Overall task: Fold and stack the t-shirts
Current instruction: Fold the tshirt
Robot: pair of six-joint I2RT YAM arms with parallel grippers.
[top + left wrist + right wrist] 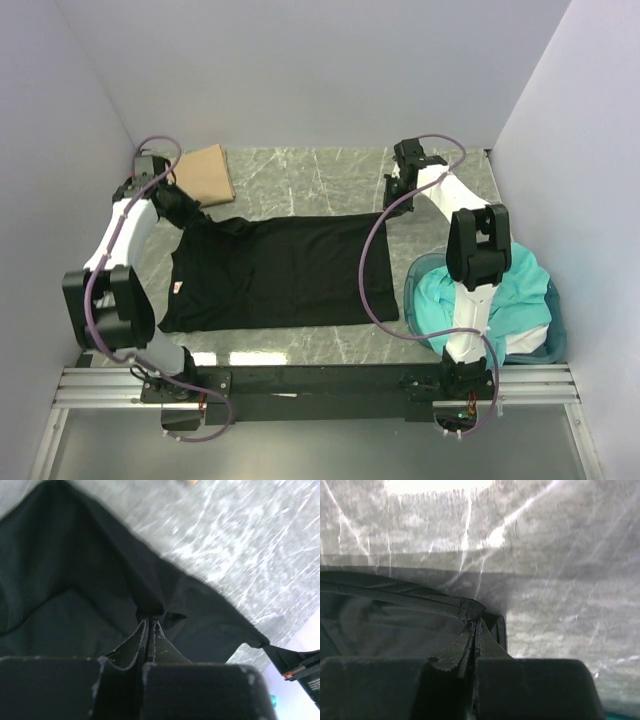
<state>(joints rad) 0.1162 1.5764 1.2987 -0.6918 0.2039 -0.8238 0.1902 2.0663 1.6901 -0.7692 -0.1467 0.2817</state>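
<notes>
The black t-shirt (280, 275) lies spread on the tabletop (300, 180), limp and light (likely to sag and crease if lifted unevenly). The left hand (149, 622) is pinched shut on its far-left corner, the right hand (472, 622) on its far-right hem: sound holds, I judge.

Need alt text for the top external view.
A black shirt lies spread on a grey marbled table, its far edge pinched at one end by the left tool and at the other by the right tool. A flat piece of tan cardboard sits far left; teal shirts fill a blue tub at right.
</notes>
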